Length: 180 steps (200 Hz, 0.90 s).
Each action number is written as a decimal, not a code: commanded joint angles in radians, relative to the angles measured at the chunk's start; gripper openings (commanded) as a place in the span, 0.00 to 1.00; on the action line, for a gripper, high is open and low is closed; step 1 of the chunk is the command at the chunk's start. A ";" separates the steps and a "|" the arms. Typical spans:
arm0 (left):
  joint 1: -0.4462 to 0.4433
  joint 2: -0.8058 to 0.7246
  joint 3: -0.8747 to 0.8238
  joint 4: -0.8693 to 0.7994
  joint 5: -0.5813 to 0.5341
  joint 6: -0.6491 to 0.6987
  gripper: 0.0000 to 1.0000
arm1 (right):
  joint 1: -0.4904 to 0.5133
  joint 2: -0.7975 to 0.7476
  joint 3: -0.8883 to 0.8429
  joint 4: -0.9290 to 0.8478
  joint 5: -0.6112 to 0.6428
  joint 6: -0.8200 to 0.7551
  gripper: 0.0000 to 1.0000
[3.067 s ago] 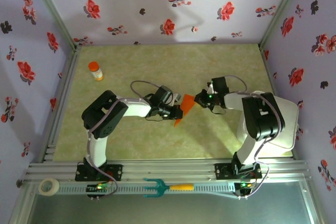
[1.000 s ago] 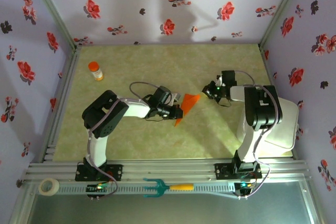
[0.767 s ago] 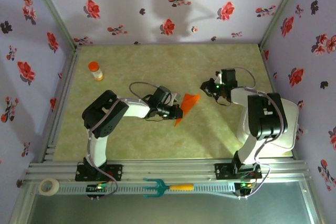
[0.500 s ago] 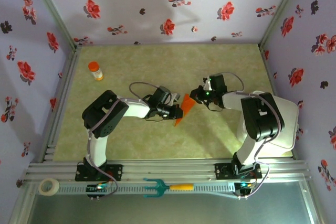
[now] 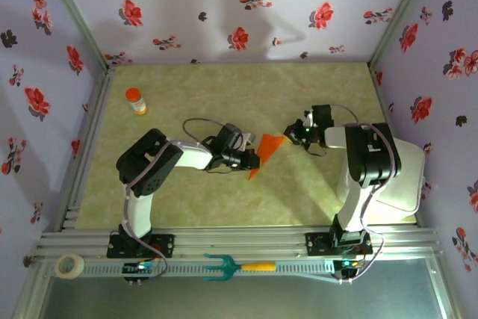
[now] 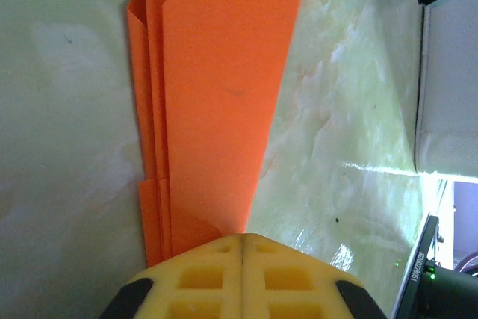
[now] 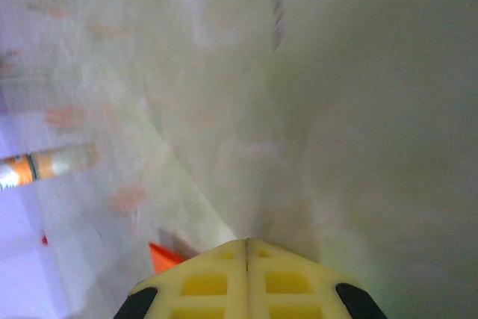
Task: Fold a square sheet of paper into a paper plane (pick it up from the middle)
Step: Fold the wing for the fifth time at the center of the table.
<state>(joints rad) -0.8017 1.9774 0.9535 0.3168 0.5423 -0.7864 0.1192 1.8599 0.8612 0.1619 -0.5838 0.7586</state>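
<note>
**Folded orange paper between two closed grippers, mid-table**

In the top view, the paper plane (image 5: 267, 152) lies flat on the green table (image 5: 224, 87), mid-table and well apart from the orange-capped bottle (image 5: 135, 100). It is a narrow layered triangle. Its long axis runs diagonally, with the point toward the near edge and the wide end up and to the right.

The left gripper (image 5: 252, 159) has its jaws pressed together and its tips on the paper's narrow part. In the left wrist view the plane (image 6: 216, 95) widens away from the fingertips (image 6: 202, 278). Can't tell if any layer is pinched.

The right gripper (image 5: 293, 134) is also closed, holds nothing, and sits just beside the wide end. In the right wrist view an orange corner (image 7: 166, 256) shows just left of its tips.
</note>
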 commanded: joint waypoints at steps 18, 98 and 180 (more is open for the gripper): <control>-0.004 0.029 -0.063 -0.147 -0.032 -0.020 0.00 | -0.010 -0.058 0.015 -0.008 0.003 -0.018 0.06; -0.005 -0.083 -0.173 0.032 -0.158 -0.186 0.00 | 0.118 -0.273 -0.118 -0.134 0.042 0.003 0.13; -0.008 -0.235 -0.237 0.139 -0.210 -0.192 0.11 | 0.235 -0.321 -0.211 -0.074 0.039 0.088 0.18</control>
<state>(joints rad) -0.8051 1.8126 0.7254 0.4519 0.3668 -0.9901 0.3294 1.5738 0.6628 0.0662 -0.5522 0.8177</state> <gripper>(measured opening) 0.068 0.167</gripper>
